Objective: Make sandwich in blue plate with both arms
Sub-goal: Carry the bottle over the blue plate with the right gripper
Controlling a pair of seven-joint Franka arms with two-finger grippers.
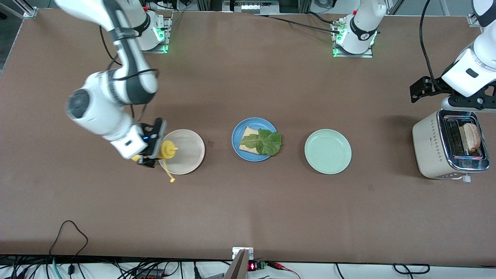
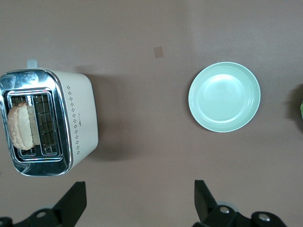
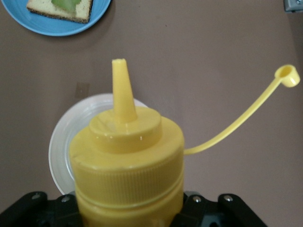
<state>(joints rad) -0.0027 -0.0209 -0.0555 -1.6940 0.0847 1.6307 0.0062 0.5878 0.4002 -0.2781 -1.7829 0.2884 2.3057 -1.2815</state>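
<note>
Right gripper (image 1: 149,149) clamped around the yellow squeeze bottle (image 1: 164,150), held tilted over the edge of the beige plate (image 1: 190,155) with nozzle pointing toward the blue plate (image 1: 237,145); cap dangles on its tether. Blue plate sits mid-table between the beige plate and the pale green plate (image 1: 328,151); on it one bread slice (image 1: 247,141) with a lettuce leaf (image 1: 267,142) on top. Left gripper (image 2: 139,205) hangs with jaws spread wide and nothing between them, over the table beside the toaster (image 1: 430,149); left arm waits. Second bread slice (image 1: 471,136) stands in a toaster slot.
</note>
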